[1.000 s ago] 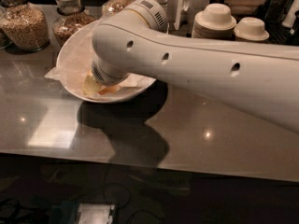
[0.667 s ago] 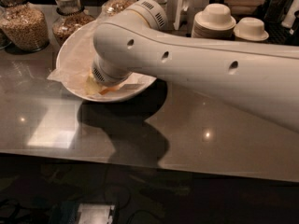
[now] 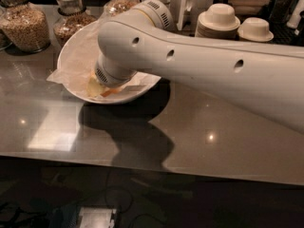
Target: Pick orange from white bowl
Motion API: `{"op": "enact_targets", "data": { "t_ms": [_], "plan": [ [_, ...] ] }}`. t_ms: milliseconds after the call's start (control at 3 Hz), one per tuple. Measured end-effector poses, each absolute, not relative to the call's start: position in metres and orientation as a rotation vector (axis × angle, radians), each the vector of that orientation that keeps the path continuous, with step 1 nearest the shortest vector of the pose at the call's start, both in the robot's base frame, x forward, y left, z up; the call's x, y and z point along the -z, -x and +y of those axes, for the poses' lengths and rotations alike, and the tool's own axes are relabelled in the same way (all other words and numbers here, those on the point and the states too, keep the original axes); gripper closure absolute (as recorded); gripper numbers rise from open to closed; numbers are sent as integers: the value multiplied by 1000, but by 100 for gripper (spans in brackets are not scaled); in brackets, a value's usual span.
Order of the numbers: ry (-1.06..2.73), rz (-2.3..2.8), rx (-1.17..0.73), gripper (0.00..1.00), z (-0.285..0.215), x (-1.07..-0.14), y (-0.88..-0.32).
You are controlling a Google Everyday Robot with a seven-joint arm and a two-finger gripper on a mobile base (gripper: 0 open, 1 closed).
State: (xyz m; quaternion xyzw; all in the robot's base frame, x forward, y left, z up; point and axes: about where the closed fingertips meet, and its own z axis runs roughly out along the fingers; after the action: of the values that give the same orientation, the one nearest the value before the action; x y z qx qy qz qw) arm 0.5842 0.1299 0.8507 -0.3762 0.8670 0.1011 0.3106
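The large white bowl (image 3: 76, 49), lined with crumpled white paper, sits on the grey counter at the upper left. My arm reaches across from the right and bends down into the bowl. The gripper (image 3: 102, 87) is down inside the bowl, almost wholly hidden under the wrist. A sliver of the orange (image 3: 111, 91) shows at the bowl's near side, right beneath the wrist. I cannot see whether the gripper touches it.
Glass jars of grains (image 3: 23, 25) stand behind the bowl at the left. Plate stacks topped with small upturned white bowls (image 3: 218, 20) stand at the back right. The grey counter (image 3: 199, 137) stretches in front, its front edge near the bottom.
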Motion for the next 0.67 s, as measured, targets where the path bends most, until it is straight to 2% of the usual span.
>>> {"op": "enact_targets", "data": {
  "t_ms": [667],
  "plan": [
    [1003, 2294, -279, 100, 131, -851, -582]
  ]
}}
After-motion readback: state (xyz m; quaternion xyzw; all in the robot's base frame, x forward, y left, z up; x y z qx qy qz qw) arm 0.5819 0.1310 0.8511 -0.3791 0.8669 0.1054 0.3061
